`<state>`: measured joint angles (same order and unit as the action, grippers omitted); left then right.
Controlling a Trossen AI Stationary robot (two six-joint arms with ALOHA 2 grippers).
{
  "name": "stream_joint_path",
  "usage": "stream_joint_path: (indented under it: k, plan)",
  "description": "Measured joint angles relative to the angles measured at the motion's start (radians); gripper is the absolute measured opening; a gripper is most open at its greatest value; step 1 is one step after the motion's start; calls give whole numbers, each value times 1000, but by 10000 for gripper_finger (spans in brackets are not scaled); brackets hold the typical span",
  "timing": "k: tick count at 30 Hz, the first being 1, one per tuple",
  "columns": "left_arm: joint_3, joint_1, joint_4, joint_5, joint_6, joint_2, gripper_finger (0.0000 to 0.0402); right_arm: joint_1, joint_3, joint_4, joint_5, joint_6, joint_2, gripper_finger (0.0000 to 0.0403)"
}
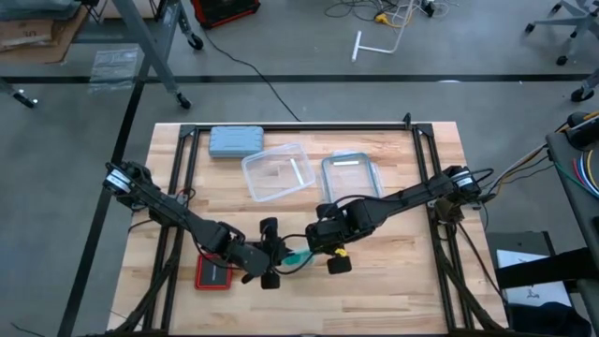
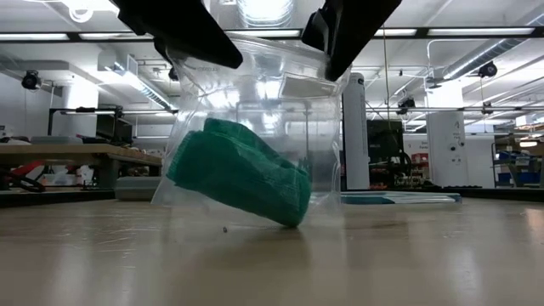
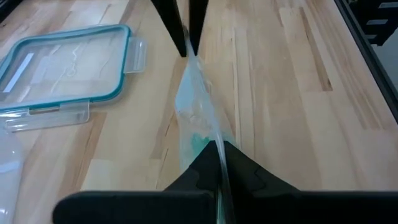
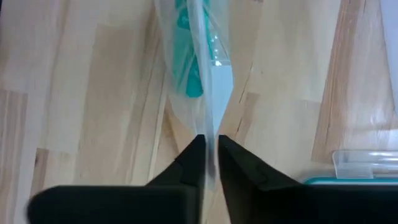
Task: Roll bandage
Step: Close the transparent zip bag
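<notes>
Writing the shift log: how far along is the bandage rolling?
Nearly done. The teal-green cloth bandage sits rolled up inside a clear plastic bag. Left gripper and right gripper each pinch the bag's top. The rolling itself is done.

**Clearance around the held bag**

I see both grippers meeting at the table's front centre: the left gripper and right gripper each pinch the top edge of a clear plastic bag, so the space between them is blocked. Behind them lie a clear container and its teal-rimmed lid, with a grey-blue case at the back left. A red object sits under the left arm. I find bare wood at the front right and far right.
</notes>
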<state>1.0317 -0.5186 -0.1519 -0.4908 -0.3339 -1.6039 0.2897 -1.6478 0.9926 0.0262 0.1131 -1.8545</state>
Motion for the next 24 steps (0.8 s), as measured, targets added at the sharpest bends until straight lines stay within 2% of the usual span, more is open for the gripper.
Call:
stream_joint_path:
  k: [3, 5, 10, 17, 20, 24]
  plan:
    - [0, -2, -10, 0, -9, 0, 0, 0, 0, 5, 1, 1, 0, 62]
    - [0, -5, -29, 0, -24, 0, 0, 0, 0, 21, 1, 15, 0, 64]
    - [-1, -8, -43, 0, -42, 0, 0, 0, 1, 53, 3, 24, 0, 8]
    - [-2, -9, -45, -52, -64, 2, 0, 5, 10, 54, 1, 14, 44, 55]
    - [-4, -8, -47, -75, -112, 4, 0, 4, 56, 43, 1, 18, 112, 73]
    - [-4, -8, -47, -77, -134, 6, 0, 0, 178, -86, 0, 42, 244, 84]
